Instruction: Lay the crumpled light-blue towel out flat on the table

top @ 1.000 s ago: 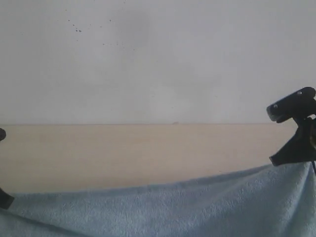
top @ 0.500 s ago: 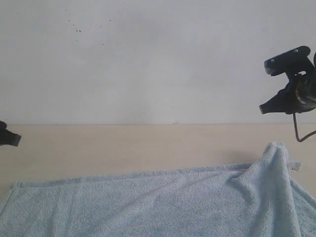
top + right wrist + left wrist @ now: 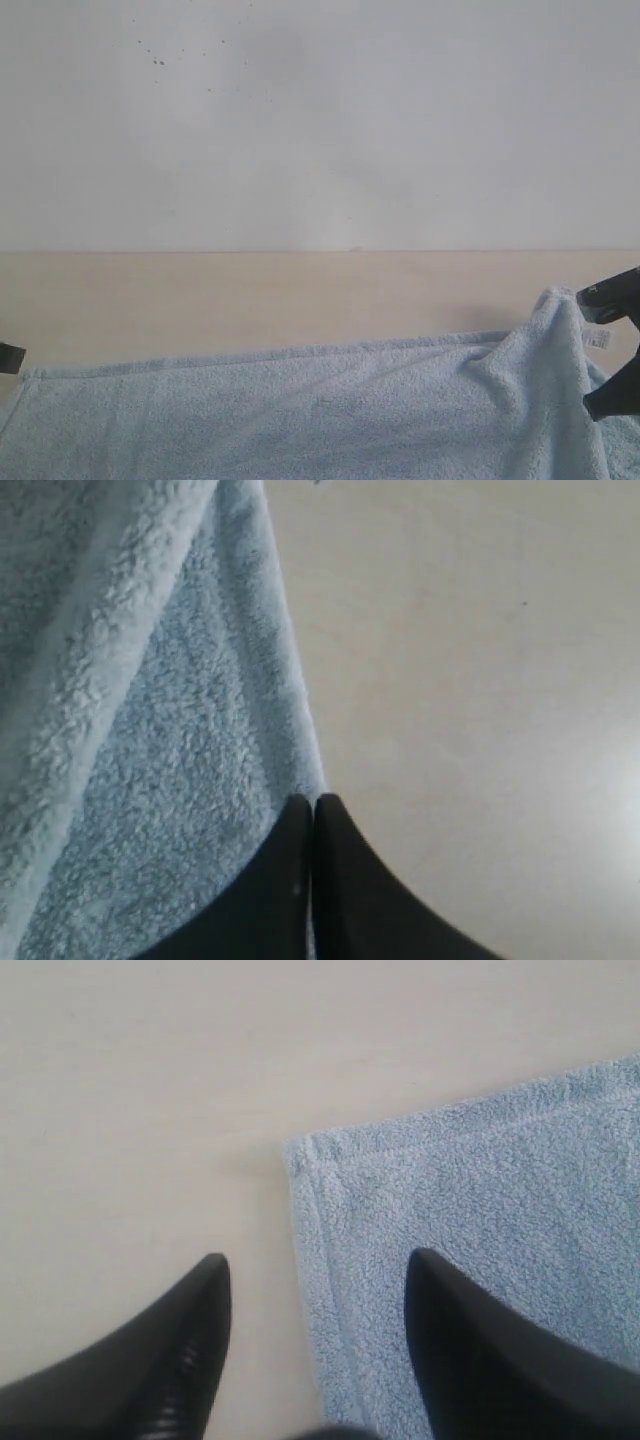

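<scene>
The light-blue towel (image 3: pixel 300 410) lies mostly spread across the near part of the table (image 3: pixel 250 300), with a raised fold at its right end. My left gripper (image 3: pixel 317 1258) is open over the towel's (image 3: pixel 480 1190) left corner, one finger above the bare table (image 3: pixel 150 1110), the other above the cloth. In the exterior view only a sliver of it (image 3: pixel 10 357) shows. My right gripper (image 3: pixel 312 800) is shut, with the towel's (image 3: pixel 170 730) hemmed edge running below its tips. It (image 3: pixel 610 300) sits beside the raised fold.
A white wall (image 3: pixel 320 120) rises behind the table's far edge. A small white label (image 3: pixel 597 338) hangs from the towel's right fold. Bare table (image 3: pixel 480 680) lies beside the towel's right edge.
Both grippers let go of the towel and lifted. The right corner dropped into a fold. The right gripper has since come down from high up to the towel's right edge; the left has also lowered.
</scene>
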